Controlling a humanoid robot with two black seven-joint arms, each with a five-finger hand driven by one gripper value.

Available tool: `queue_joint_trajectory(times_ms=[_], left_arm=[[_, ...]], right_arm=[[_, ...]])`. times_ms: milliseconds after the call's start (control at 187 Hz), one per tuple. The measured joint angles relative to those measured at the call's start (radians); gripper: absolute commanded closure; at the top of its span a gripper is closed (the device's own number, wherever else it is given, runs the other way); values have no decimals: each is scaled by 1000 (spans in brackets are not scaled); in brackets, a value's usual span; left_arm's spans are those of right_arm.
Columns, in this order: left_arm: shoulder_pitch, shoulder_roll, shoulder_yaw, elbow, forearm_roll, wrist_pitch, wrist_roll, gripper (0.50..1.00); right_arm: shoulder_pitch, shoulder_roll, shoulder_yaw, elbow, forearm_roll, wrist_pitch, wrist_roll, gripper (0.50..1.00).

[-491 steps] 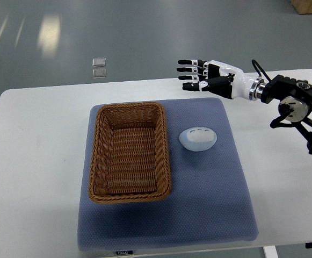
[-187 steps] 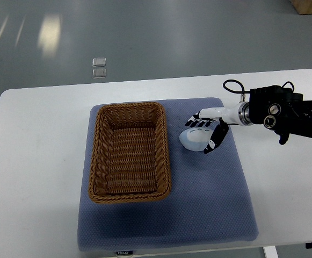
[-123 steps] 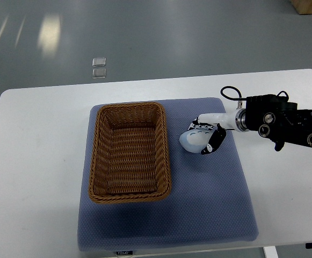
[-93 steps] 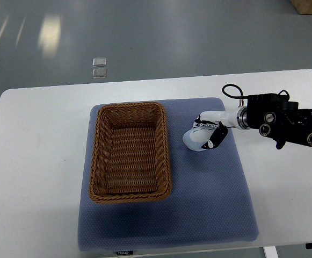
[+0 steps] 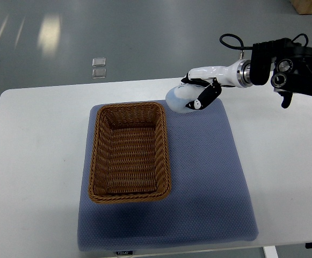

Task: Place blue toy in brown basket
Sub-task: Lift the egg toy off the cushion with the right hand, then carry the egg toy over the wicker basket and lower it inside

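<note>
Above the far edge of the blue mat, near the far right corner of the brown basket, the right hand holds the blue toy with its fingers curled around it. The toy is clear of the mat. Half a second ago it sat lower, in the middle of the mat's right half, just beside the basket's right wall, with the hand closing on it from the right; about a second ago the fingers were only draped over it as it lay flat on the mat. Since then the hand has carried the toy up and toward the far side of the table, and the arm, which had reached in low over the table's right side, now comes in higher, from the picture's upper right. The basket has not moved: it lies on the left half of the mat with nothing inside. Two small clear squares lie on the floor beyond the table's far edge, as before.
</note>
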Motion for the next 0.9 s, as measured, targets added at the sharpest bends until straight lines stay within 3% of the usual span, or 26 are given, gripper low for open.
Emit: queue_joint_trajectory(times_ms=[177,471,664,899], left_arm=[[0,0,0,0,0,0,0,500],[0,0,0,1,0,0,-1,500],[0,0,-1,1,0,0,-1,500],[0,0,-3,1,0,0,-1,500]], right_arm=[[34,158,-23,-24,34,-3,3,1000],[24,432,-77,-207,28,-31,5,1000],[-31,512,-91,-284,21,-50,5,1000],[-124,524,-93,-375,-5,-66,14,1000]])
